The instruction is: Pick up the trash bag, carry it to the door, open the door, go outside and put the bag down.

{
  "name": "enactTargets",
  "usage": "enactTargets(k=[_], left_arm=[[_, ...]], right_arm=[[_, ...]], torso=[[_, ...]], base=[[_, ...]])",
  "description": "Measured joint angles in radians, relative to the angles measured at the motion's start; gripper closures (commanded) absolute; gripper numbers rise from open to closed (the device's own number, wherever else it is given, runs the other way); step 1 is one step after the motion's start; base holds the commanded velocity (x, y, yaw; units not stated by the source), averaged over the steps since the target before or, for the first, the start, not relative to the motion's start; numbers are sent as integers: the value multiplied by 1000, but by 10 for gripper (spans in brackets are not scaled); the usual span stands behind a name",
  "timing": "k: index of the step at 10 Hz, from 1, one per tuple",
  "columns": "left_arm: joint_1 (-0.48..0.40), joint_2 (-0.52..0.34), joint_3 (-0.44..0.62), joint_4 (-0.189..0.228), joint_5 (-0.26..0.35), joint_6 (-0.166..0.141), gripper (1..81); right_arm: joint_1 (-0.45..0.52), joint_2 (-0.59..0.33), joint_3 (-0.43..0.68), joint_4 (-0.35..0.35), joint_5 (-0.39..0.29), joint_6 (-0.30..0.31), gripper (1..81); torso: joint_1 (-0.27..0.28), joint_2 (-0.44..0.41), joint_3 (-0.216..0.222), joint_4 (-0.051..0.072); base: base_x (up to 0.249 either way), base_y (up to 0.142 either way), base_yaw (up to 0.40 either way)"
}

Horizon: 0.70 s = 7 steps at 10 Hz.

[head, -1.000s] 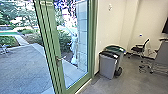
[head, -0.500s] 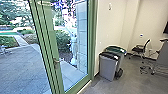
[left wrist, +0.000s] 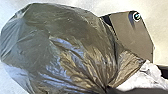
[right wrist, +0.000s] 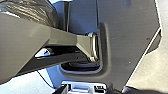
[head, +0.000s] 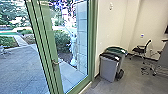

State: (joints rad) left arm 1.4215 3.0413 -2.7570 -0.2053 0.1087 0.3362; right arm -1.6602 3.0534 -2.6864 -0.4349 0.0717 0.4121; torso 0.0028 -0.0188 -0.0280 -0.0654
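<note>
Trash bag (left wrist: 62,45) gathered at lower centre, left wrist view — green-framed door (head: 50,37) left of bins (head: 108,67), head view. Fingers, both sides — can't tell.

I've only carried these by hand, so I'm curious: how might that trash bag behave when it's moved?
The trash bag would probably feel floppy, since its thin skin is creased and gathered tightly at one end. Its round bulge suggests it could sway when carried. The shiny film looks somewhat slippery and might tear on something sharp.
</note>
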Motion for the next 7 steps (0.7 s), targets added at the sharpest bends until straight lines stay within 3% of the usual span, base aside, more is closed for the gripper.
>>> enactTargets(k=[7], left_arm=[[8,1,0,0,-17,0,811]], right_arm=[[1,5,-6,0,7,-1,10]], torso=[[-1,0,0,0]], base=[[140,0,0]])
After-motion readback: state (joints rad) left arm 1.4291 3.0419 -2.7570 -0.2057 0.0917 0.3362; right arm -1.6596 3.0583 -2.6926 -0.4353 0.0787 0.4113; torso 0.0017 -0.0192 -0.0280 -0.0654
